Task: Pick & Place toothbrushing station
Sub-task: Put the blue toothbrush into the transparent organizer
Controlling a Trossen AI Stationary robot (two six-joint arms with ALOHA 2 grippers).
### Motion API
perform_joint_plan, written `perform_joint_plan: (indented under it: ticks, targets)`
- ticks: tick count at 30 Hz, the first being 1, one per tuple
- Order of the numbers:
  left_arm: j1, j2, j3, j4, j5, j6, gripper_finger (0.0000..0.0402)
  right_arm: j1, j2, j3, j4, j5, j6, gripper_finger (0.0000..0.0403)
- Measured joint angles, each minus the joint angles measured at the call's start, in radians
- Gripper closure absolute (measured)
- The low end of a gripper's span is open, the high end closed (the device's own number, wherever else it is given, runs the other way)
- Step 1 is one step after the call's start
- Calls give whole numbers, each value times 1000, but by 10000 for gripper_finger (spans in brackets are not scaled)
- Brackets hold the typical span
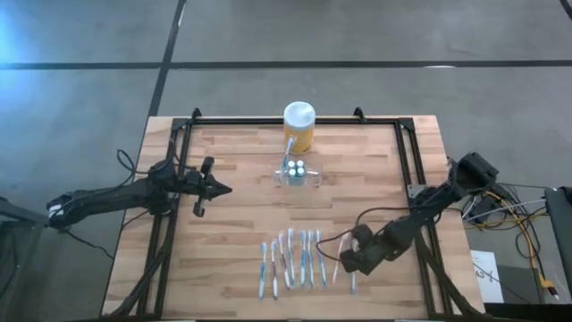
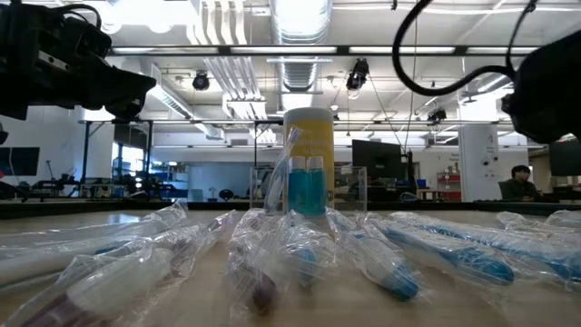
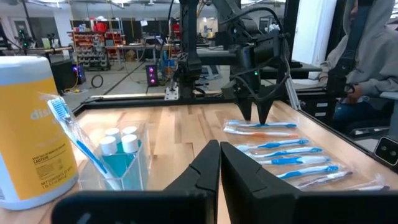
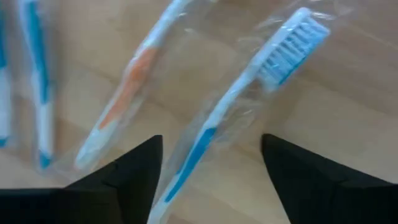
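The toothbrushing station stands mid-table, just in front of the jar near the far edge. A row of wrapped toothbrushes lies side by side along the near edge, with the right gripper over its right end and the left gripper left of the station.

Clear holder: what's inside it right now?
The clear holder holds a blue toothbrush leaning out and white-capped teal tubes, apparently four from above. Anything beneath them is hidden.

The left arm reaches in from the counter's left edge, its gripper level, jaws closed and empty. The right arm bends down near the front right corner, its gripper low, jaws spread wide.
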Motion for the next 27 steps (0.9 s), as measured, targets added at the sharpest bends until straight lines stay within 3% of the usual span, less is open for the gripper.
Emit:
perform_joint_plan:
  ticks: [4, 8, 15, 27]
  targets:
    - [0, 0, 0, 0, -1, 7, 391, -32, 44, 5, -10, -30, -70, 117]
    - [0, 0, 0, 0, -1, 24, 397, -70, 63, 9, -38, -63, -138, 139]
    - [0, 0, 0, 0, -2, 31, 386, -113, 64, 5, -68, -63, -280, 222]
    - [0, 0, 0, -3, 7, 23, 397, -120, 64, 0, -97, 47, -338, 363]
